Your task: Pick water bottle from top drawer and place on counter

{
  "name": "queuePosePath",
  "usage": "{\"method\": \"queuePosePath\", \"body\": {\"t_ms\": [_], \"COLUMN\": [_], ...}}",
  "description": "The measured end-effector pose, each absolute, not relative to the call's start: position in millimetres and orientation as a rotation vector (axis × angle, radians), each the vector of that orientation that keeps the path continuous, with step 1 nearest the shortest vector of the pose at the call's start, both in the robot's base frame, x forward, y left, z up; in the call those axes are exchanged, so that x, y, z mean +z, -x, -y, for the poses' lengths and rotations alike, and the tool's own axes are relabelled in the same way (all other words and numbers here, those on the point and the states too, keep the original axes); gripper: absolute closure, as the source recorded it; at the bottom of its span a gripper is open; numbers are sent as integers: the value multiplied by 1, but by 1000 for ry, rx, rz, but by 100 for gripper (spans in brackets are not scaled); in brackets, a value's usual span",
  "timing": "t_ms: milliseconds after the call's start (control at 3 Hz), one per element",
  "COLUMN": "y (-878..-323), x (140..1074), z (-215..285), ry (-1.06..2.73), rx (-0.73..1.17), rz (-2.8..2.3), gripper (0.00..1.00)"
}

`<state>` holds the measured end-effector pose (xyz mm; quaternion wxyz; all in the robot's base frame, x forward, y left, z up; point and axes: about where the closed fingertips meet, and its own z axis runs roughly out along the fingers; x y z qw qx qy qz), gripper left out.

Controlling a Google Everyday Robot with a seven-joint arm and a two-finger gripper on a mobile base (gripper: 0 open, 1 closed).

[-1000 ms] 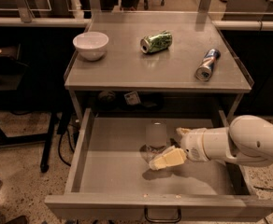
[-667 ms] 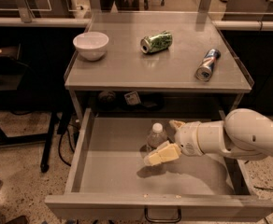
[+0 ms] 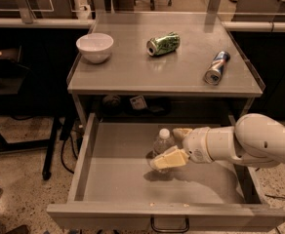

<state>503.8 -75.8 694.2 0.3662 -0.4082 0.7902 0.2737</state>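
The water bottle, clear with a white cap, stands upright on the floor of the open top drawer, near its middle. My gripper reaches in from the right, open, with its jaws straddling the bottle: one cream finger crosses in front of the bottle's lower body and the other finger lies behind it to the right. The counter is the grey metal top above the drawer.
On the counter stand a white bowl at the left, a crushed green can lying in the middle and a blue-silver can lying at the right. The drawer's dark handle is at the front. Light speckled floor and cables lie to the left.
My gripper has moved left inside the drawer until its jaws straddle the bottle. The bottle has stayed upright in the same spot.
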Motion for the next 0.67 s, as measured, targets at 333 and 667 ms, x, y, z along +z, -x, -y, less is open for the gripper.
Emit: {"method": "queuePosePath", "body": {"t_ms": [333,667], "y": [-504,-504], "x": [694,694], "z": [76,76], "ry": [1049,1049], "rx": [703,703], "rz": [-2031,-2031], "gripper": [43,66]}}
